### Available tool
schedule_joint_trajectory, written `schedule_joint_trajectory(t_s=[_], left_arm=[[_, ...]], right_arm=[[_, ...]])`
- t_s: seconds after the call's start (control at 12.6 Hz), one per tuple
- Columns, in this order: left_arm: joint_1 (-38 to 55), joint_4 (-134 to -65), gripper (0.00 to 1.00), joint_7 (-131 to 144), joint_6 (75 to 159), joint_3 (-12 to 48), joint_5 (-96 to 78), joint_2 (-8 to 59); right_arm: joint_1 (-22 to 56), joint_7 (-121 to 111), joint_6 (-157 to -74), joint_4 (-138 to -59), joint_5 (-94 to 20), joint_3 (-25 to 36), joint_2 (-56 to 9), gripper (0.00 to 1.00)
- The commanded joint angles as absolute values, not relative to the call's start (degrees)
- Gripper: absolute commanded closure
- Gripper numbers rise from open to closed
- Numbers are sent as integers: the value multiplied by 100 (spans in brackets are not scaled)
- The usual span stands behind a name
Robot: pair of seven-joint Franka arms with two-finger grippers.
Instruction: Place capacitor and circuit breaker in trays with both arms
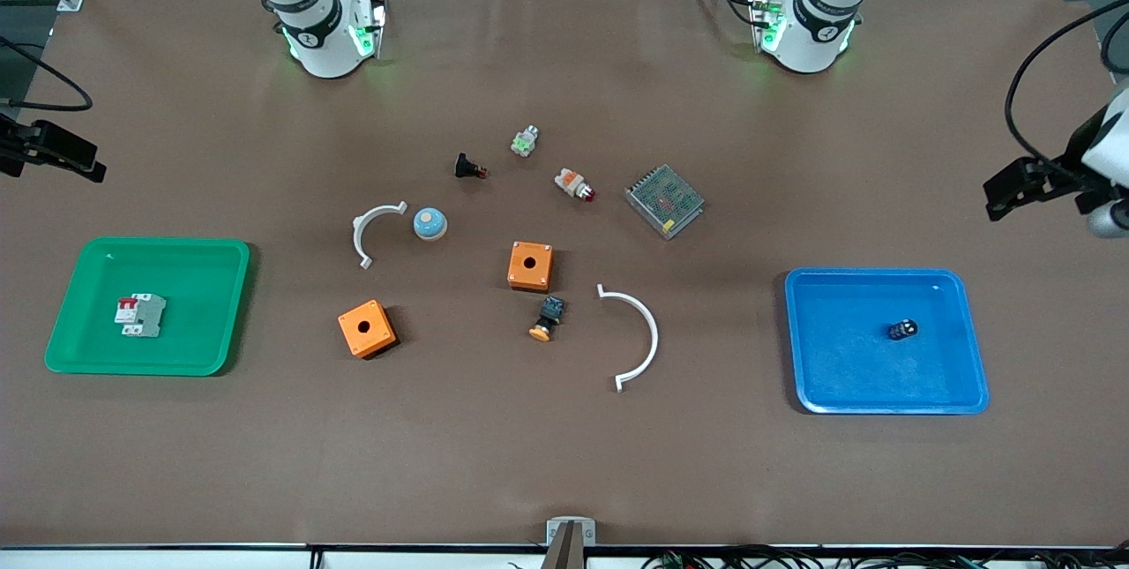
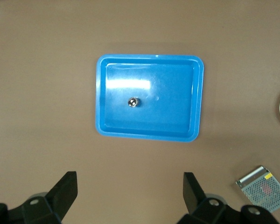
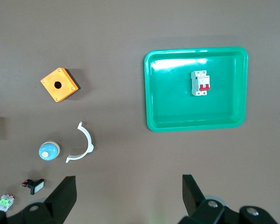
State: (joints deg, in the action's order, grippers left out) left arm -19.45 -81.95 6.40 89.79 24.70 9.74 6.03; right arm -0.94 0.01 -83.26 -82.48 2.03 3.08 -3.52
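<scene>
The circuit breaker point(image 1: 139, 315), white-grey with red levers, lies in the green tray point(image 1: 212, 348) at the right arm's end of the table; it also shows in the right wrist view point(image 3: 200, 83). The capacitor point(image 1: 901, 329), a tiny black cylinder, lies in the blue tray point(image 1: 829, 375) at the left arm's end; it also shows in the left wrist view point(image 2: 133, 101). My left gripper point(image 2: 130, 186) is open and empty, high above the table beside the blue tray point(image 2: 149, 133). My right gripper point(image 3: 129, 186) is open and empty, high above the table beside the green tray point(image 3: 196, 125).
Mid-table lie two orange boxes point(image 1: 530, 265) point(image 1: 367, 328), a silver mesh box point(image 1: 664, 200), two white curved pieces point(image 1: 637, 335) point(image 1: 375, 229), a blue dome button point(image 1: 429, 223), a black push-button with orange cap point(image 1: 548, 318) and three small parts.
</scene>
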Motion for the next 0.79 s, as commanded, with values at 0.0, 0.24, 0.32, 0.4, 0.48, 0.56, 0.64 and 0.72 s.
schedule_joint_trajectory(t_s=[0.0,0.24,0.32,0.4,0.48,0.56,0.64,0.72], left_arm=[[-1960,-7945,0,598,8692,2496,792,607],[-1978,-7954,0,571,8517,2443,536,483],[-1960,-7954,0,563,8438,2435,536,483],[-1916,-7954,0,571,8394,2426,536,475],[-1881,-7954,0,554,8359,2408,536,475],[-1759,-7954,0,554,8332,2286,536,475],[-1410,-7954,0,554,8297,1989,536,466],[-1032,-7954,0,554,8271,1638,536,448]], right_arm=[[-53,26,-8209,-8060,123,343,-475,0],[-70,44,-8253,-8051,114,352,-475,0],[-62,44,-8253,-7999,114,352,-475,0],[-62,44,-8262,-7981,114,352,-475,0],[-62,44,-8262,-7980,114,343,-475,0],[-62,35,-8270,-7972,114,343,-475,0],[-62,26,-8271,-7972,123,351,-475,0],[-62,26,-8271,-7972,132,352,-475,0]])
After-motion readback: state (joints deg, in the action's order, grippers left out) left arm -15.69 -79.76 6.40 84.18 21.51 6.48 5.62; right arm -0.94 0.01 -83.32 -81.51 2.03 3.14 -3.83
